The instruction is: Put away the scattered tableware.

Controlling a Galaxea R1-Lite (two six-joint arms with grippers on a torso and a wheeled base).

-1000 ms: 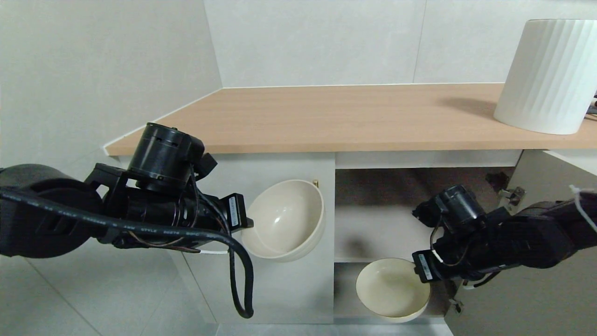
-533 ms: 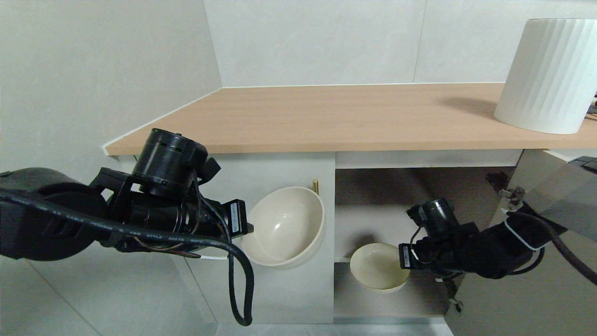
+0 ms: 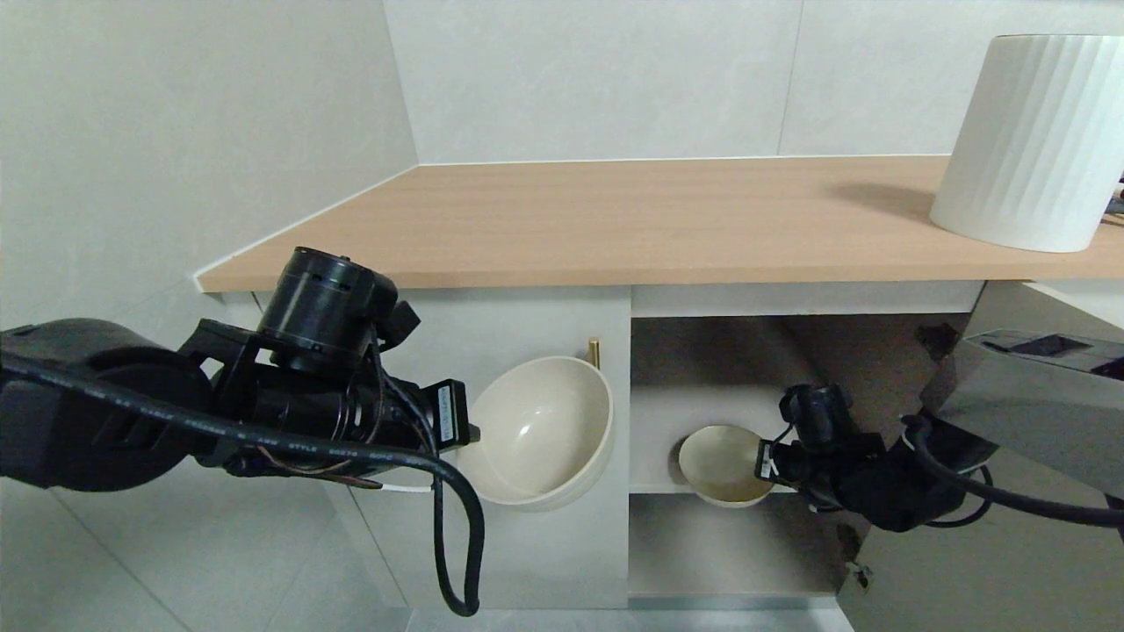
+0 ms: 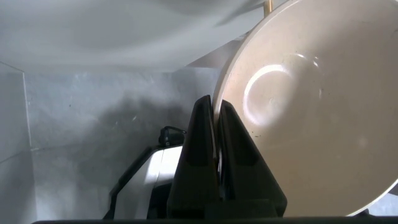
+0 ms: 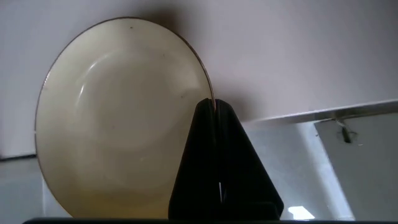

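Right hand (image 3: 766, 461) is inside the open cabinet compartment (image 3: 702, 369), closed on the rim of the small bowl (image 3: 720, 463). In the right wrist view the two fingers are pinched on that rim edge (image 5: 214, 106), and the small bowl (image 5: 118, 118) faces the camera.

The small bowl extends from the hand toward the robot's left, level with the middle shelf (image 3: 659, 488). We judge the next move to be a set-down onto that shelf, so the gap under the bowl is what matters.

Left hand (image 3: 470, 430) is clamped on the rim of the large bowl (image 3: 540, 430). It is held tilted, open side toward us, in front of the closed door (image 3: 527, 553), just below the knob (image 3: 594, 351). The left wrist view shows the fingers closed on the rim (image 4: 216, 109) of the large bowl (image 4: 305, 106). The opening lies to its right, and the right arm is the nearer one.

A white ribbed container (image 3: 1027, 140) stands on the surface (image 3: 659, 219).

Hard to make out:
- We cannot tell whether the small bowl's base touches the shelf.
- The back of the compartment is dark.
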